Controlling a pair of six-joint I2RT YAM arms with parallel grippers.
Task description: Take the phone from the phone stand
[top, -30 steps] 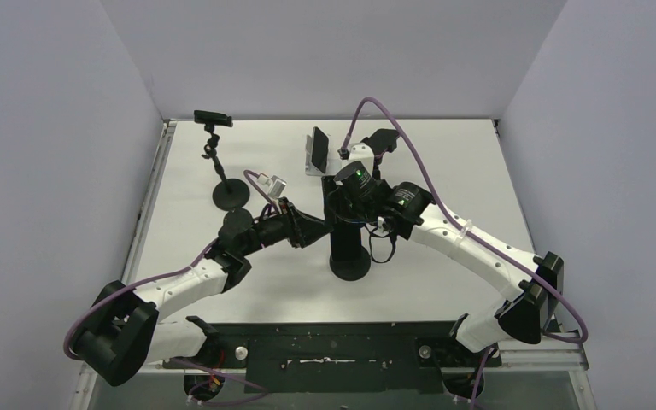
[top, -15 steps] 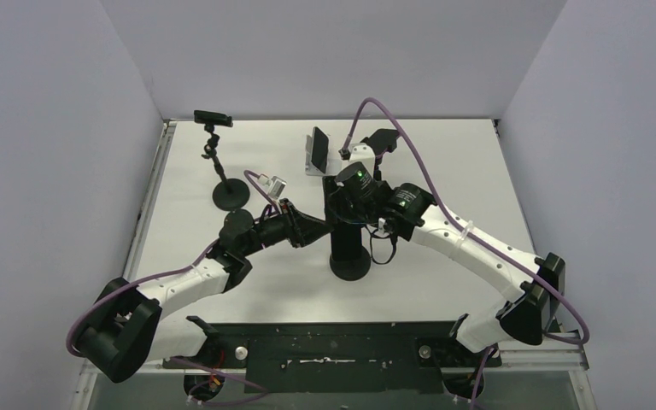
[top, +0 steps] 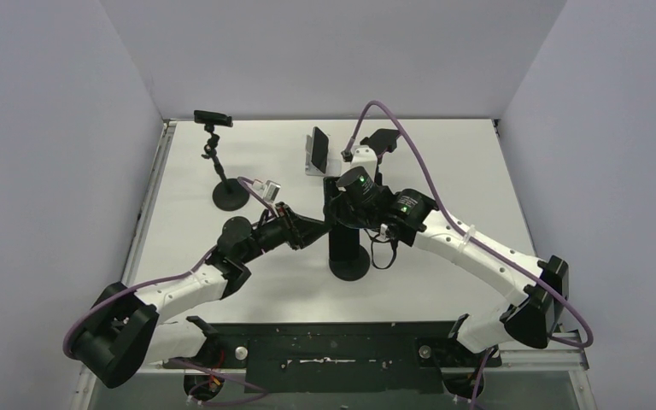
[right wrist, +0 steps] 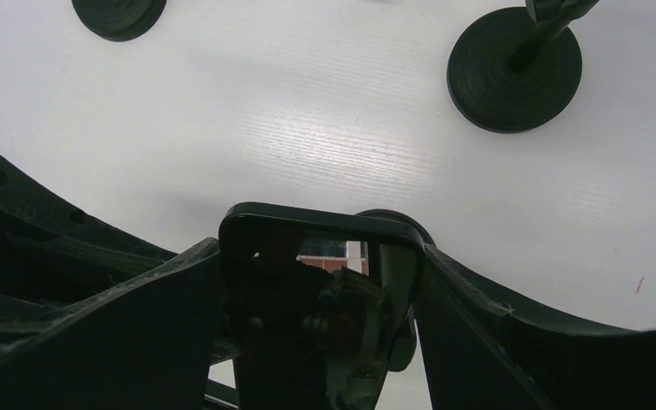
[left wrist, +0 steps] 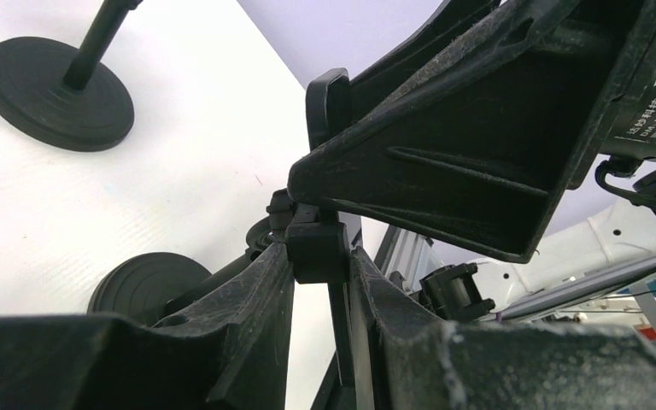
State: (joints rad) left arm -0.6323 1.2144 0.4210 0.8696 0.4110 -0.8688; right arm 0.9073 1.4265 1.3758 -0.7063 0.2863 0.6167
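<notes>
Now that my left claw (left wrist: 318, 253) has narrowed, it's clenched on the neck of the black round-footed phone stand (top: 348, 256).
My left arm has nudged over slightly in the last second. My right claw (right wrist: 318, 249) grips the glossy black slab phone (right wrist: 312, 312) by its edges, up on that stand. Behind stand a thin-stemmed black mount (top: 230, 195) and a white cradle (top: 315, 155) on the white table (top: 461, 171). From above, my right wrist hides the phone, and its lower end is cut off.
</notes>
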